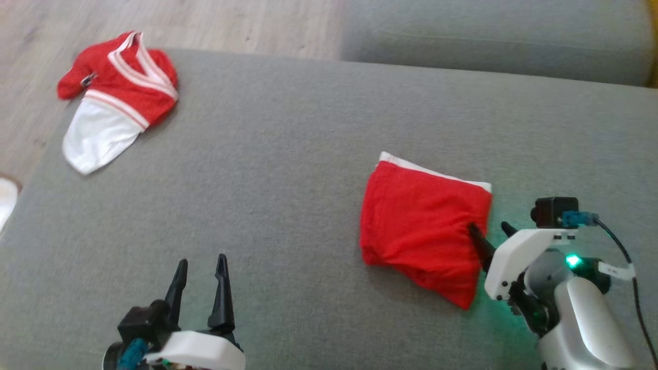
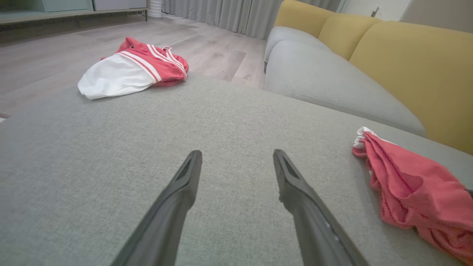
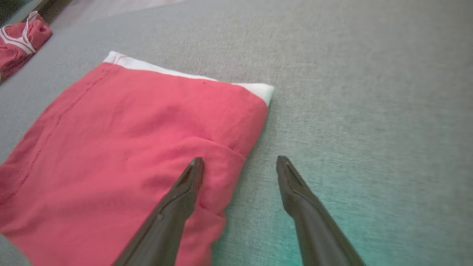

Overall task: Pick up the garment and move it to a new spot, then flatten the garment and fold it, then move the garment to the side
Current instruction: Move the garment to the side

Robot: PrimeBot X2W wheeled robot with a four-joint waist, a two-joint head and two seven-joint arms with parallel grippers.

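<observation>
Right gripper (image 1: 489,226), jaws spread and empty, straddled the right edge of the red garment (image 1: 419,226) lying folded on the grey cushion (image 1: 288,180), so folding looked done and only the move aside seemed left; left gripper (image 1: 201,259), also spread, sat well apart.

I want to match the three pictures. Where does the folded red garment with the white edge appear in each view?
Head view: the folded garment lies right of centre, beside the right gripper.
Left wrist view: the folded garment is at the right edge, lower half.
Right wrist view: the folded garment covers the left half.
Shared landmark: the crumpled red-and-white shirt, upper left in every view.
</observation>
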